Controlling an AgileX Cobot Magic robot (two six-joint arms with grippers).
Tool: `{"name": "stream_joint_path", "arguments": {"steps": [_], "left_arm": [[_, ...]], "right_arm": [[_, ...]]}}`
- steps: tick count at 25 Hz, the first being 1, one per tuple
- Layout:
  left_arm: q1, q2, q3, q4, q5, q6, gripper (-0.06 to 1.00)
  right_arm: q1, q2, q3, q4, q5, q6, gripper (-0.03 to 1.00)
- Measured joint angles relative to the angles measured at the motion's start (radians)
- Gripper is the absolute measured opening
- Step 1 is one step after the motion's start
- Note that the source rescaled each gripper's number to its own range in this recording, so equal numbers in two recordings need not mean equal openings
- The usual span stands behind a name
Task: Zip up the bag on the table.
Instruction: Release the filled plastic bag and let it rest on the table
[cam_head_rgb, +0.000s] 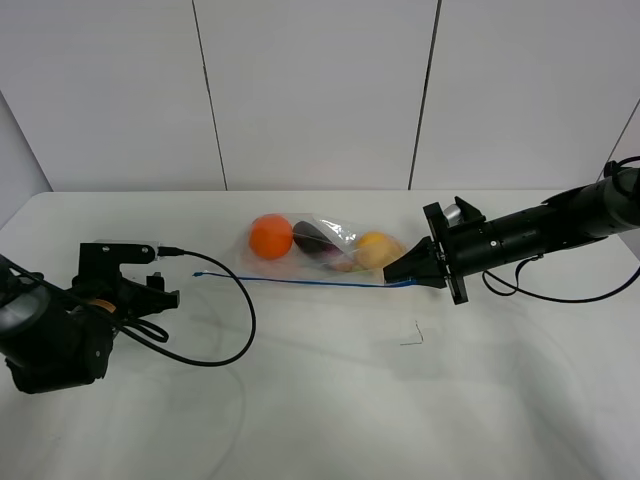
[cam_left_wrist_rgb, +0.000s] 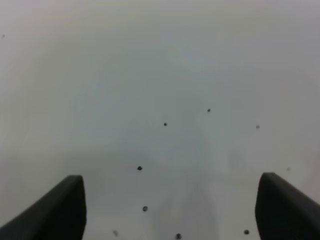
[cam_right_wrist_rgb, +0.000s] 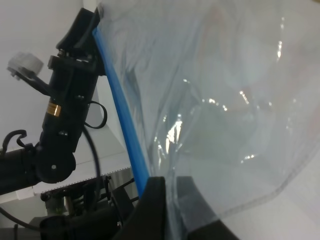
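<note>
Exterior high view: right pincer (cam_head_rgb: 399, 278) clenched on the bag's (cam_head_rgb: 330, 243) zip strip (cam_head_rgb: 300, 282), left pincer (cam_left_wrist_rgb: 171, 177) spread wide over worktop (cam_left_wrist_rgb: 150, 75).

Left gripper (cam_left_wrist_rgb: 172, 184): jaws spread wide, empty, arm folded low.
Right gripper (cam_head_rgb: 402, 277): jaws closed, pinching the bag (cam_head_rgb: 332, 234) corner, arm outstretched.

Bag (cam_head_rgb: 335, 243) on table (cam_head_rgb: 400, 400), centre-rear; left hand (cam_left_wrist_rgb: 170, 210) well left, right hand (cam_head_rgb: 400, 278) at bag's right end.
</note>
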Motion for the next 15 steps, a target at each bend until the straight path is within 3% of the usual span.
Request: {"name": "stream_joint_path", "arguments": {"steps": [5,8,11,15], "left_arm": [[0.010,-0.010,0.000,0.009,0.004,-0.026,1.00],[0.058,-0.056,0.000,0.054,0.072,-0.028,1.00],[0.120,-0.128,0.000,0.144,0.209,-0.028,1.00],[0.169,-0.247,-0.038,0.259,0.484,-0.028,1.00]], "right_arm": [[0.000,0.000,0.000,0.000,0.000,0.000,0.00],[0.000,0.000,0.000,0.000,0.000,0.000,0.00],[0.000,0.000,0.000,0.000,0.000,0.008,0.00],[0.000,0.000,0.000,-0.001,0.000,0.015,0.00]]}}
